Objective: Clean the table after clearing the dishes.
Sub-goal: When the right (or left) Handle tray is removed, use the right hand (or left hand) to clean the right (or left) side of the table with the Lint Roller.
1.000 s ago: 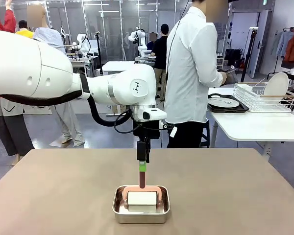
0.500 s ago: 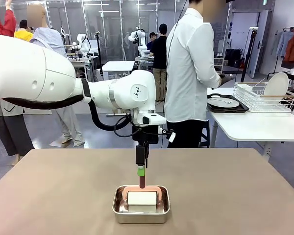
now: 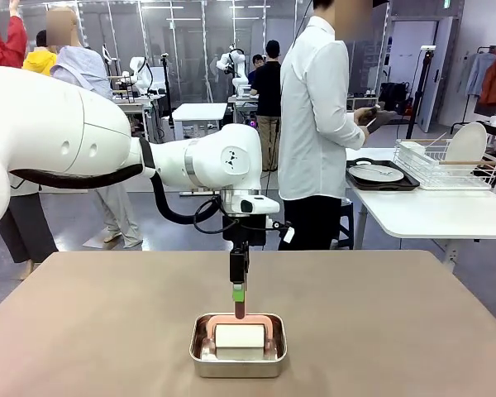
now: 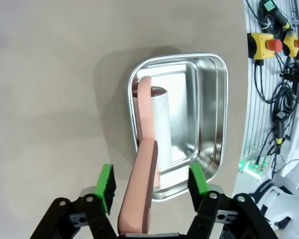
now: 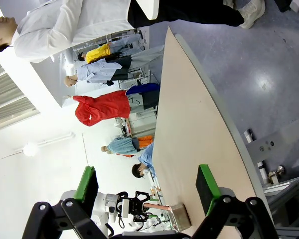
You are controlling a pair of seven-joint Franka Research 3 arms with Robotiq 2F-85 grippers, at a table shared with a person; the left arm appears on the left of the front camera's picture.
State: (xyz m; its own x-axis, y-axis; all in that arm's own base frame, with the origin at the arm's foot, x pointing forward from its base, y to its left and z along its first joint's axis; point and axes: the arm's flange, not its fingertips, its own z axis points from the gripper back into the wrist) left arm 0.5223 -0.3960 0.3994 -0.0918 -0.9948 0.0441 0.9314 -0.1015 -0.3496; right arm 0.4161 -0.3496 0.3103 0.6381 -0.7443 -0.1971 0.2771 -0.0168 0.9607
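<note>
On the brown table a lint roller with a white roll lies in a small steel pan. Its pink handle stands up out of the pan. My left gripper hangs right over it. In the left wrist view the left gripper straddles the handle, its jaws apart with a gap on each side. My right gripper is open and holds nothing, off beyond the table's edge. One of the dishes, a white plate on a dark tray, sits on the white side table.
A person in a white shirt stands at the table's far edge, turned towards the side table. A wire rack holding a plate stands there too. Emergency stop buttons and cables lie beyond the table's near edge.
My left gripper has come down a little over the pink handle. The person has lifted the hands away from the side table.
</note>
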